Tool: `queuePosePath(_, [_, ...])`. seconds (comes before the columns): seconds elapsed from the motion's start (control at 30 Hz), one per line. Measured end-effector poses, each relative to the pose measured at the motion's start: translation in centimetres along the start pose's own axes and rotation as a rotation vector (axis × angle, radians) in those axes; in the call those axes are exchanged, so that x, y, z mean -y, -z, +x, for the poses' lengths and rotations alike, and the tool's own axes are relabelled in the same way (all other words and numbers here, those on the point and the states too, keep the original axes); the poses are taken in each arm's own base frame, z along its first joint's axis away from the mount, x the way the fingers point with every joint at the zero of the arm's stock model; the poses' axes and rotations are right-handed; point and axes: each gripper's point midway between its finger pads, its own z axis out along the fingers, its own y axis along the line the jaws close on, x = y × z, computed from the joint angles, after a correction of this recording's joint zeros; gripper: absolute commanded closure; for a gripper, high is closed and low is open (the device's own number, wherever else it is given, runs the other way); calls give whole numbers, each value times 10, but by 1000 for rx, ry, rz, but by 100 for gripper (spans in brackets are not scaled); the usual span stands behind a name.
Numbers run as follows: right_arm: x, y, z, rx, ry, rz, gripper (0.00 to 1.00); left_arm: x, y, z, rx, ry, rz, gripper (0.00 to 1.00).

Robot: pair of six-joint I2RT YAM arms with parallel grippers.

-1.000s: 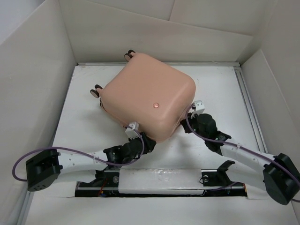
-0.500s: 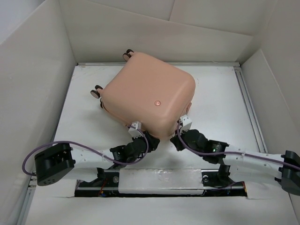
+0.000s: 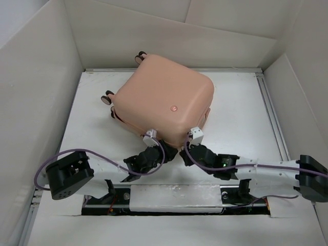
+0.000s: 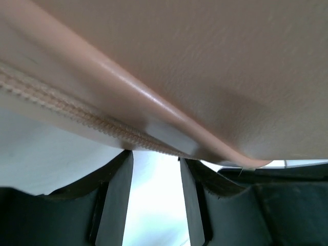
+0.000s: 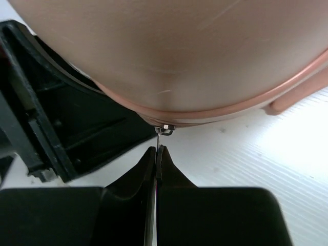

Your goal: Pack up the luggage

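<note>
**Item one, the suitcase point(image 3: 164, 100).** We record a peach-pink hard shell, closed, lying flat on the white table point(image 3: 241, 107) and turned askew. Its caster wheels point(image 3: 107, 97) sit at its far-left end. A small round stud point(image 3: 173, 108) marks its top face.

**Item two, the left gripper point(image 3: 151, 139).** We find it at the suitcase's near edge, left of the near corner. In the wrist view its fingers point(image 4: 119, 200) stand moderately parted with nothing between them. Their tips are just below the suitcase's zipper seam point(image 4: 77, 110).

**Item three, the right gripper point(image 3: 194, 136).** We place it at the suitcase's near edge, right of that corner. Its fingers point(image 5: 174, 179) are pressed together, and their tips meet the lower end of the suitcase's thin metal zipper pull point(image 5: 165, 129). Whether they pinch it we cannot tell.
</note>
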Motion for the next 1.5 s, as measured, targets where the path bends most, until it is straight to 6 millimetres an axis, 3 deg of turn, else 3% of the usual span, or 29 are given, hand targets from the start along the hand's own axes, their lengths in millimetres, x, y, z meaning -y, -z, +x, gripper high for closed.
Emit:
queuePosePath(0.1, [-11,-9,-9,57,-95,-26,100,0,-5,-3,-4,16,13,63])
queuePosePath(0.37, [-16,-25,-17,154,-270,-7,100,-4,-16,-7,13,42,17,63])
queuePosePath(0.4, [-16,-26,-18,163,-280,-2,85,-5,-17,-7,14,46,15,62])
queuePosePath(0.5, [-24,-21,-22,178,-300,-27,56,-5,-18,-9,15,60,18,56])
queuePosePath(0.53, [-26,-18,-22,179,-292,-28,45,-6,-18,-9,9,57,16,45])
queuePosePath(0.6, [-24,-10,-32,190,-289,-11,38,-13,-12,-13,12,55,-6,35])
queuePosePath(0.63, [-33,-3,-41,197,-309,-43,36,-13,-8,-16,21,58,-4,32])
queuePosePath(0.73, [-66,30,-67,223,-367,-197,31,10,13,-38,70,80,78,22])
queuePosePath(0.8, [-66,53,-80,255,-414,-245,27,28,32,-58,119,98,144,18])
queuePosePath(0.9, [-40,72,-87,301,-471,-225,25,39,60,-79,173,115,205,15])
queuePosePath(1.0, [-2,76,-86,335,-499,-122,47,33,82,-92,212,120,205,9])
queuePosePath(1.07, [30,71,-91,368,-522,-14,53,20,90,-96,235,110,153,5])
queuePosePath(1.1, [47,65,-92,379,-528,48,56,24,97,-105,258,117,156,3])
queuePosePath(1.2, [104,42,-94,377,-533,246,49,27,104,-129,306,76,54,1])
queuePosePath(1.23, [125,33,-92,354,-536,307,43,36,105,-140,319,50,23,1])
queuePosePath(1.33, [176,11,-82,270,-554,443,41,83,93,-173,331,-39,-36,1])
queuePosePath(1.43, [201,-11,-78,180,-589,461,41,146,66,-213,321,-97,-24,1])
queuePosePath(1.5, [206,-26,-79,133,-596,445,41,154,47,-240,338,-103,-33,1])
